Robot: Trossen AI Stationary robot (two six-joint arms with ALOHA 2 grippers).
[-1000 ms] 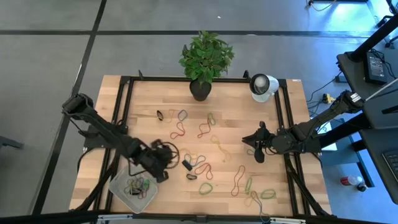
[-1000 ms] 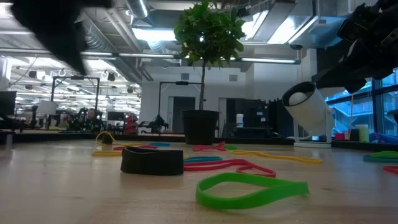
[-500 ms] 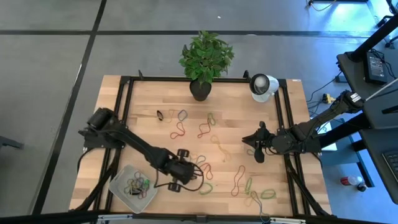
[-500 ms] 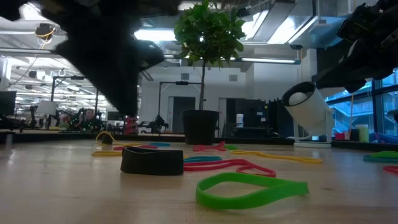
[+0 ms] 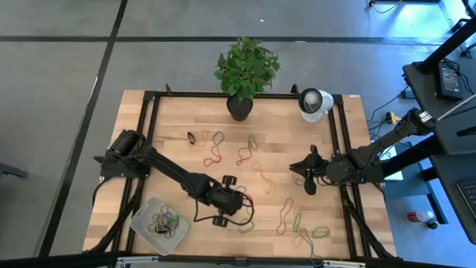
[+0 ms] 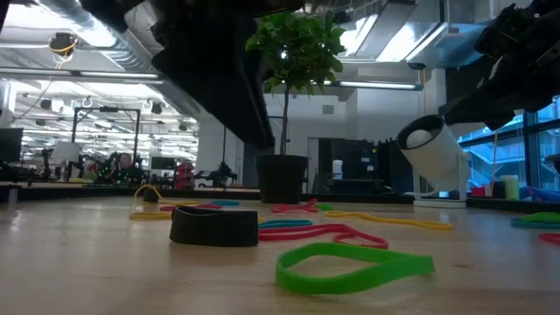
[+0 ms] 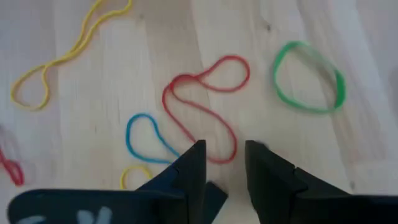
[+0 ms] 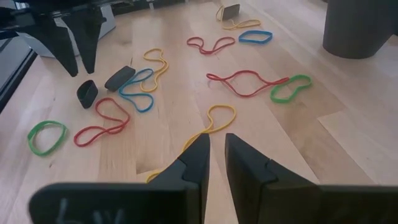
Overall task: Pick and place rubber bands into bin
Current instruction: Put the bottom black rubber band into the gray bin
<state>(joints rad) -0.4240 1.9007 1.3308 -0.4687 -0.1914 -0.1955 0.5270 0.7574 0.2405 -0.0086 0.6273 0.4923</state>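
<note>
from above, the left tool [image 5: 239,202] hangs just right of the bin [image 5: 141,220], which holds a small heap of rubber bands [image 5: 163,221], while the right tool [image 5: 306,179] waits far right of the bin. the left wrist view shows its fingers [image 7: 189,168] slightly parted and empty over a red band [image 7: 202,109]. the right wrist view shows that tool's fingers [image 8: 193,163] slightly parted, holding nothing.

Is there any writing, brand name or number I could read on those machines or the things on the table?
None can be read.
Left pincer: pale marks on the dark body beneath its fingers, too blurred to read.
Right pincer: faint pale marks on its dark body, also unreadable.
White round device, plant pot, bin: no lettering visible.
</note>
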